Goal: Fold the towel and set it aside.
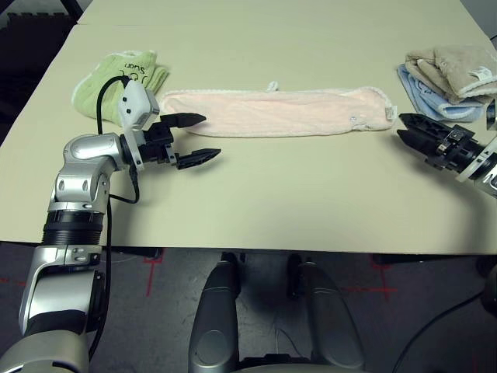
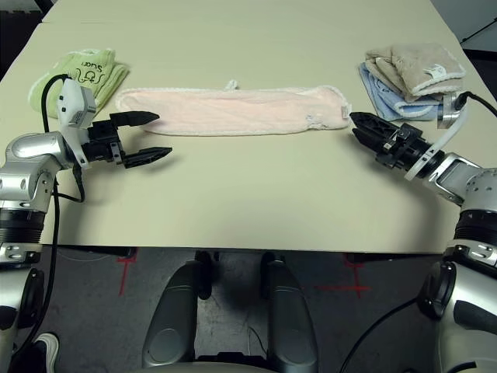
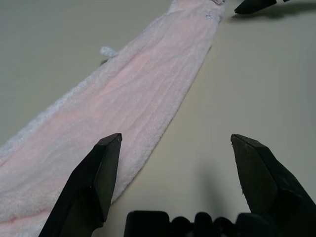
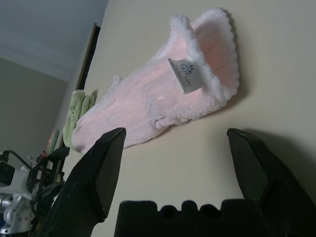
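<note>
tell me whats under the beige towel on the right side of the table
The beige towel lies on a folded light blue towel, whose edges stick out at the near and left sides. The rest of the blue towel and the table beneath are covered.

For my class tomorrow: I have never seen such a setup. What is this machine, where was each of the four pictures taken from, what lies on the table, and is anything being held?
This is a humanoid robot with two silver arms, each ending in a two-fingered black gripper. The two wide pictures come from the cameras in its head, looking down at a table. The two close pictures come from a camera on each wrist, looking out between that gripper's fingers.

A long pale pink towel lies stretched out flat. A folded green towel lies past its left end; folded beige and blue towels are stacked at the right.

The left gripper and right gripper are both open, one at each end of the pink towel. Nothing is held.
</note>
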